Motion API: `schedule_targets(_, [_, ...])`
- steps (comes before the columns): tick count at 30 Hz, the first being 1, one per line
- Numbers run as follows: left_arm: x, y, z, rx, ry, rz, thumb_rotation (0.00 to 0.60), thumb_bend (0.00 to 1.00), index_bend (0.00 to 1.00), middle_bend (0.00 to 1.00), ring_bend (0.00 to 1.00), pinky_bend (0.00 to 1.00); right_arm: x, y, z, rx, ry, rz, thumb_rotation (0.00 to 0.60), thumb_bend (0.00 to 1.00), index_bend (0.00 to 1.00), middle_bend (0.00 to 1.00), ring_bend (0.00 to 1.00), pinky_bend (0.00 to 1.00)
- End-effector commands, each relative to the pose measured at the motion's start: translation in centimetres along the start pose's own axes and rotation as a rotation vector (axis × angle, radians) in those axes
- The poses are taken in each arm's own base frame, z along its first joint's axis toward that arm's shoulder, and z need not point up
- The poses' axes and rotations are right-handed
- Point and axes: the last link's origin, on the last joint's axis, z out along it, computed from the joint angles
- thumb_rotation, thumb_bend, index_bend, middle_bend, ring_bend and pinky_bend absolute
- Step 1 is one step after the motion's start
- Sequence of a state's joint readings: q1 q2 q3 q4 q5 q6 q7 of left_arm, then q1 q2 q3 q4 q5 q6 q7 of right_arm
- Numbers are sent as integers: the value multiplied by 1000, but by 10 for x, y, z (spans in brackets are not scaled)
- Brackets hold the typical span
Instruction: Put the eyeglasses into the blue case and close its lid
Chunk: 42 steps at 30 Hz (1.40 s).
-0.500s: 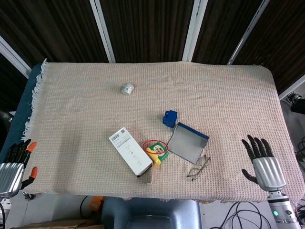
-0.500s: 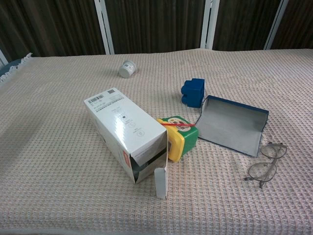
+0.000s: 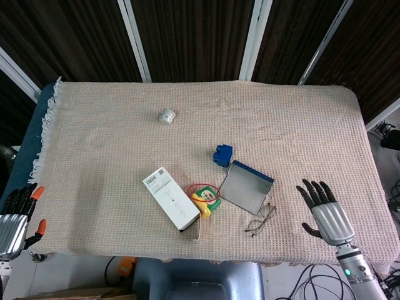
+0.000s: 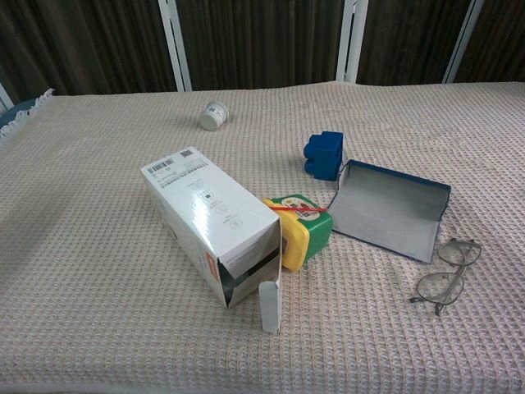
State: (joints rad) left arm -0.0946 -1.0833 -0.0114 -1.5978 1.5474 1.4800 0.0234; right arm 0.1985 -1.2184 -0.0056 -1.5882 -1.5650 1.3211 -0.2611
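The eyeglasses lie folded on the cloth, just in front of the blue case. The blue case lies with its lid up, its grey lining showing. My right hand hovers open to the right of the glasses, fingers spread, holding nothing. At the table's near-left corner, off the cloth, my left hand is open and holds nothing. Neither hand shows in the chest view.
A white carton with an open flap lies left of a yellow-green box. A blue block sits behind the case. A small white jar lies far back. The woven cloth covers the table.
My right hand has moved left and nearer, toward the eyeglasses. The left hand has stayed almost still at the corner. The objects have not moved.
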Motion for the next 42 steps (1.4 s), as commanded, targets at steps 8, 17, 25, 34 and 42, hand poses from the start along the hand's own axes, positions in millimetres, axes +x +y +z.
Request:
schedule_targets(8, [1,-2,-1,7,0,-5,600,448,0,0,0,38,-20,-35,78,180,-149,-105,600,621,359,0,0,0])
schedule_targets(17, [3,-2,-3,3,9,-12,600,448,0,0,0,38,-30,-53,96,215,-208,-158,600,628,374,0,0,0])
schedule_targets(25, [4,-3,-5,3,17,-17,600,448,0,0,0,38,-35,-49,107,190,-246,-221,600,631,393,0,0,0])
schedule_targets(34, [4,-2,-5,5,16,-15,600,448,0,0,0,39,-39,-38,114,146,-283,-242,600,633,400,0,0,0])
schedule_targets(42, [3,-2,-5,5,11,-12,600,447,0,0,0,39,-41,-20,114,100,-302,-275,600,633,406,0,0,0])
